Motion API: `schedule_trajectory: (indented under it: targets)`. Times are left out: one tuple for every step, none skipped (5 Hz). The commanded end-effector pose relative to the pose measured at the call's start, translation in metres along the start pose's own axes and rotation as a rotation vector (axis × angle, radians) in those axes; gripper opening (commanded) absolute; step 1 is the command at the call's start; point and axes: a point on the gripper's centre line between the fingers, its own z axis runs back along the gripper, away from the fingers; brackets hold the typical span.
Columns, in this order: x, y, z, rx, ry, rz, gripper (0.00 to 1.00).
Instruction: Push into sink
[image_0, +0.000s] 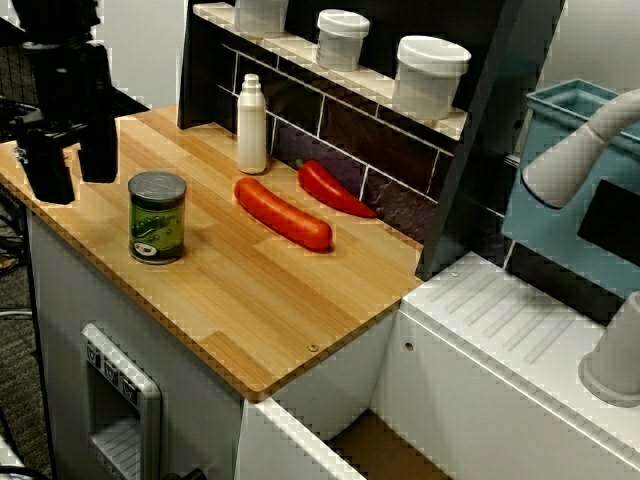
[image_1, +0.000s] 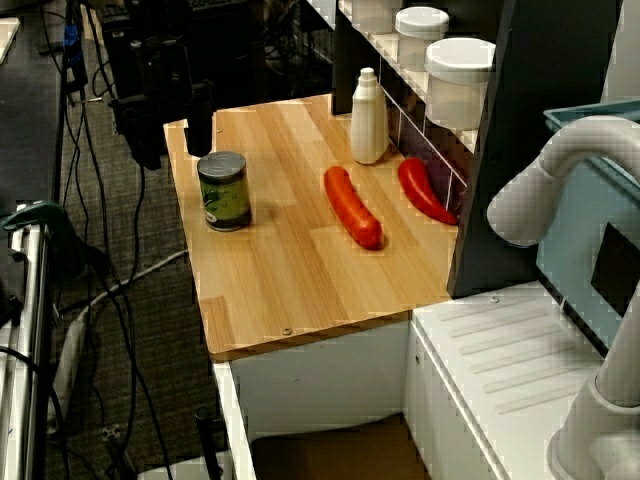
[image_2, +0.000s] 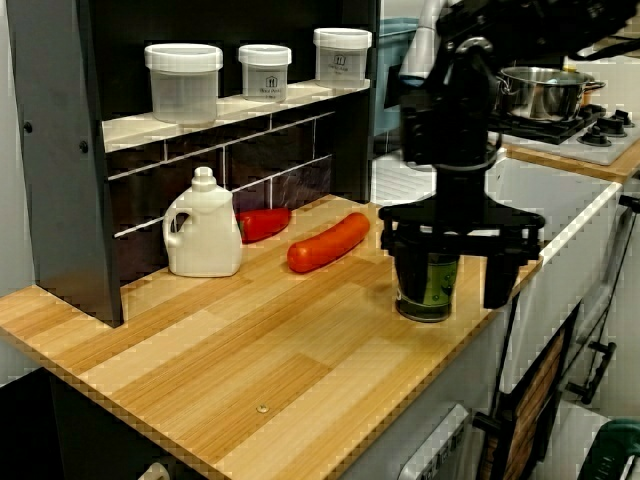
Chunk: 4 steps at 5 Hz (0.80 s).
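Note:
A green-labelled tin can (image_0: 157, 217) (image_1: 224, 190) stands upright on the wooden counter (image_0: 250, 300). My black gripper (image_0: 72, 165) (image_1: 172, 135) hangs open just beyond the can, over the counter's end farthest from the sink, apart from the can and holding nothing. In the low side view the can (image_2: 430, 288) shows between the gripper's (image_2: 452, 272) two fingers, in line behind them. The sink (image_0: 385, 450) (image_1: 330, 450) lies past the counter's other end, with white walls and a tan floor, only partly in view.
An orange-red sausage-shaped toy (image_0: 283, 213), a red pepper (image_0: 335, 188) and a white bottle (image_0: 252, 125) sit along the tiled back wall. White jars (image_0: 430, 75) stand on the shelf. Beyond the counter are the ridged drainboard (image_0: 520, 320), white faucet (image_0: 580, 150) and teal bin (image_0: 570, 190).

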Motion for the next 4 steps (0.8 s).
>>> schedule_trajectory:
  targets:
    - [-0.002, 0.02, -0.003, 0.019, -0.006, -0.022, 1.0]
    - [0.0, 0.026, -0.01, 0.011, -0.002, -0.036, 1.0]
    - [0.009, 0.033, -0.02, 0.024, -0.016, -0.034, 1.0]
    - [0.026, 0.047, -0.029, 0.037, -0.035, -0.049, 1.0]
